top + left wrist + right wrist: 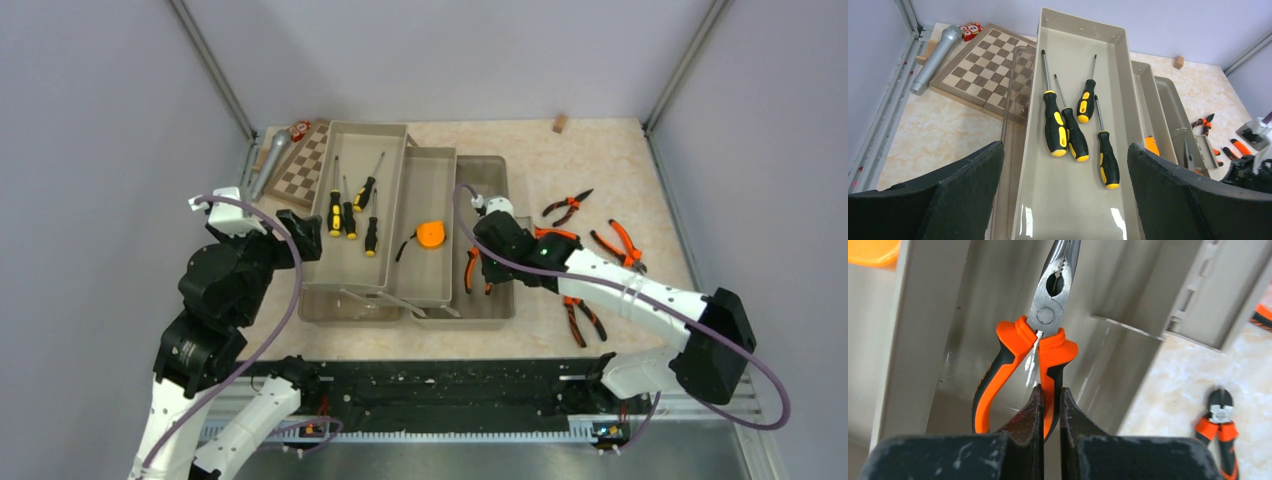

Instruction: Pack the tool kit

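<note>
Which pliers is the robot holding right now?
The long-nosed pliers, pinched by one orange handle in the right tool over the toolbox. The other pliers lie loose on the table.

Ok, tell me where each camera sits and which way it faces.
Top external: above and behind the arms, looking down at the beige table; left arm and right arm show.
Left wrist: faces forward along the beige plastic tray holding four yellow-black screwdrivers; open left gripper frames it.
Right wrist: looks down into the grey-brown plastic toolbox; right gripper pinches orange-handled steel pliers.
Top and left wrist share the screwdrivers.
</note>
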`<state>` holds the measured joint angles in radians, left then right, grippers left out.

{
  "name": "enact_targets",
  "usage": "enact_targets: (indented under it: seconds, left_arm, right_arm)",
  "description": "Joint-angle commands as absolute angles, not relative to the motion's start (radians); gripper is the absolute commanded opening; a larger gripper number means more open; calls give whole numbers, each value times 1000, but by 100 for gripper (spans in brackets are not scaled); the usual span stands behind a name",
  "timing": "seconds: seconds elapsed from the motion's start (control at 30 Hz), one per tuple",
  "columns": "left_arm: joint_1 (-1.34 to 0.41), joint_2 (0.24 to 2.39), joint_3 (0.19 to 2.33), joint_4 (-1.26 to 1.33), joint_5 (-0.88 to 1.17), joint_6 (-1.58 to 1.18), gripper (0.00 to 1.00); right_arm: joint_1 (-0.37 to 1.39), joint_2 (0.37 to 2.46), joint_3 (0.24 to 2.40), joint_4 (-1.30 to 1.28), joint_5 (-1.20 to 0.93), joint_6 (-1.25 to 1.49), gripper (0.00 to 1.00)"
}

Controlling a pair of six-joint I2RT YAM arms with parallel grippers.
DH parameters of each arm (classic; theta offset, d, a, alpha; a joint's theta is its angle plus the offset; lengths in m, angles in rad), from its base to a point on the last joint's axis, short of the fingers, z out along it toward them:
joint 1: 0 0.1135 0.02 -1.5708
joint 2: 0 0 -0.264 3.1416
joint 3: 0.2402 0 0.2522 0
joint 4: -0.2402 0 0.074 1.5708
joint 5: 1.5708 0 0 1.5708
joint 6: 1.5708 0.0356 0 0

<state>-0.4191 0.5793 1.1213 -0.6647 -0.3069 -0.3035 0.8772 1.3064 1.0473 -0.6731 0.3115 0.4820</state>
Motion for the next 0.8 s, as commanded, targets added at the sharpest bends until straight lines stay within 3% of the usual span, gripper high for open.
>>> enact_targets:
  seconds: [0.0,0.17,0.33,0.4,0.53,0.6,0.77]
  left_arm:
    - [-416,560,1123,-627,-321,-294,97]
    - [-416,547,1124,-640,-319,-298,97]
    - [-416,530,1123,-654,-328,-298,97]
    - [-416,525,1125,-657,-333,-296,97]
    - [-416,516,1124,-663,-339,-295,97]
    - [-416,514,1123,-663,-341,-293,97]
    - [-416,513,1123,-656,-344,-287,98]
  right_arm:
    - [887,1348,1004,-499,252,524,0]
    - [862,1415,926,-380,221,544,0]
    - [838,1475,893,-340,222,540,6]
    - [833,1479,887,-330,225,540,13]
    - [828,1461,894,-350,240,541,40]
    - [828,1444,908,-379,249,540,49]
    - [822,1351,954,-502,289,543,54]
